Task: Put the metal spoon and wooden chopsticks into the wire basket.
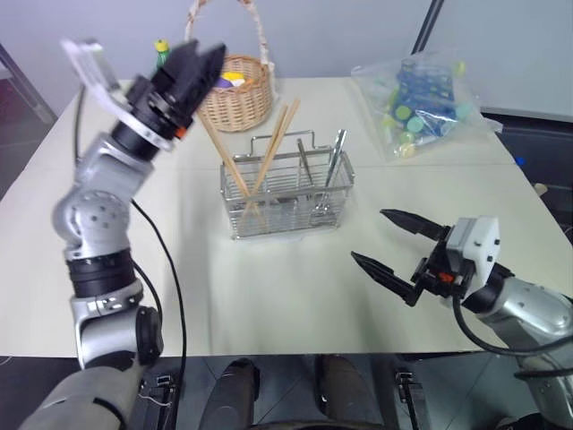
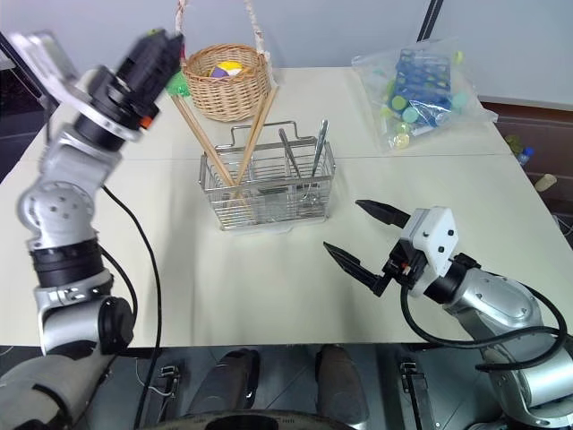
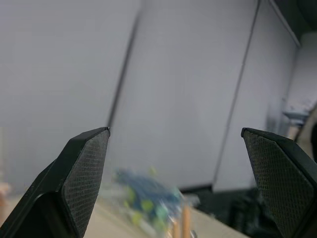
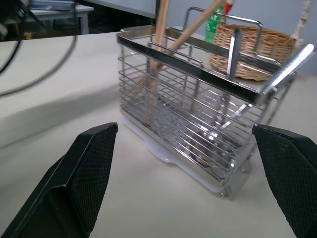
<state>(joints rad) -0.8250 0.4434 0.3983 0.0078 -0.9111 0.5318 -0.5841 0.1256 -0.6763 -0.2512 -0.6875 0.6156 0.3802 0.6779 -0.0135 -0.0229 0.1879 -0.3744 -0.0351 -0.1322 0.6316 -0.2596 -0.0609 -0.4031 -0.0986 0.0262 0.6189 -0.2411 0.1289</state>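
Observation:
The wire basket (image 1: pixel 286 193) stands at the middle of the table. Wooden chopsticks (image 1: pixel 271 148) lean upright in its left part, crossing each other. The metal spoon (image 1: pixel 337 152) stands handle up in its right part, next to another slim metal utensil (image 1: pixel 303 161). My left gripper (image 1: pixel 208 55) is raised high to the left of the basket, open and empty, apart from the chopsticks' tops. Well above the table, in front of and to the right of the basket, my right gripper (image 1: pixel 369 235) is open and empty; it faces the basket (image 4: pixel 198 124).
A round wicker basket (image 1: pixel 237 94) with a tall handle sits behind the wire basket. A clear bag of colourful items (image 1: pixel 421 103) lies at the back right. A green bottle (image 1: pixel 161 49) stands behind my left gripper. Bare tabletop (image 1: pixel 269 287) lies in front.

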